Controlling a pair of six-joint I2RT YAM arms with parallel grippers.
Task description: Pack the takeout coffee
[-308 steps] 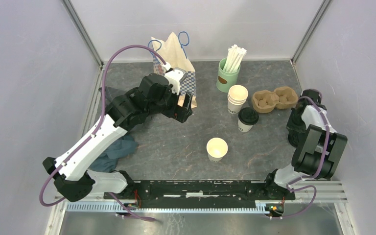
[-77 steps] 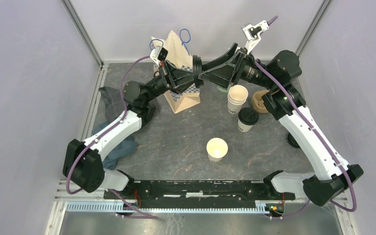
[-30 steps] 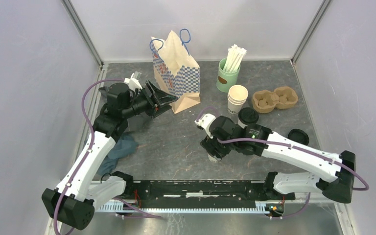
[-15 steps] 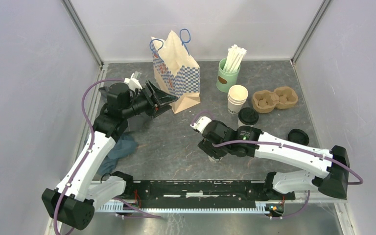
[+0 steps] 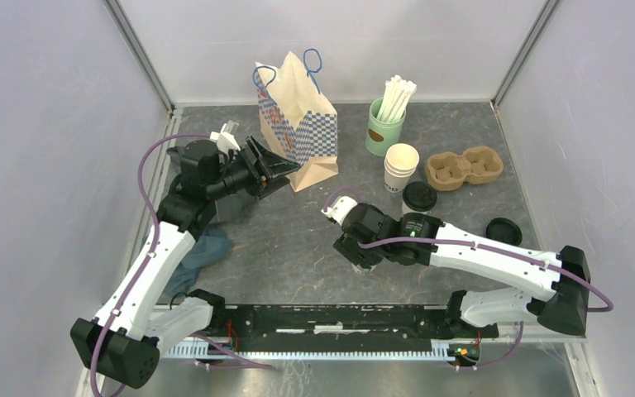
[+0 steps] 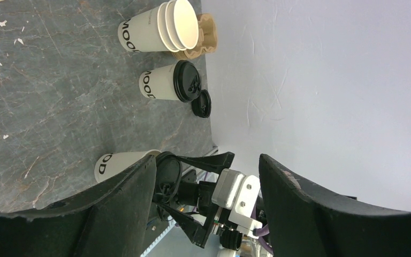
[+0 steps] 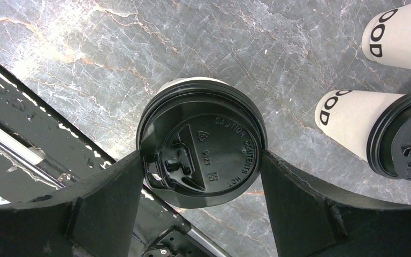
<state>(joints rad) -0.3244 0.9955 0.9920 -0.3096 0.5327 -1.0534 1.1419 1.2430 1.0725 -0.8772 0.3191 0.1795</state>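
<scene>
A white paper cup (image 6: 120, 163) stands near the table's front. My right gripper (image 7: 200, 155) hangs straight over it, around a black lid (image 7: 219, 139) that lies on the cup's rim (image 7: 187, 81), both fingers touching the lid's edge. In the top view that gripper (image 5: 362, 252) hides the cup. A second coffee cup (image 5: 419, 197) with its lid on stands behind to the right, also in the right wrist view (image 7: 348, 120). My left gripper (image 5: 285, 169) is raised beside the paper bag (image 5: 298, 116), open and empty.
A stack of open white cups (image 5: 401, 165) stands by the green cup of straws (image 5: 384, 124). The brown pulp carrier (image 5: 465, 167) lies at the back right, a loose black lid (image 5: 504, 231) at the right. A dark cloth (image 5: 202, 248) lies under the left arm.
My right gripper has moved far to the left with the lid over the front cup. The left arm has drawn back to the left and turned.
</scene>
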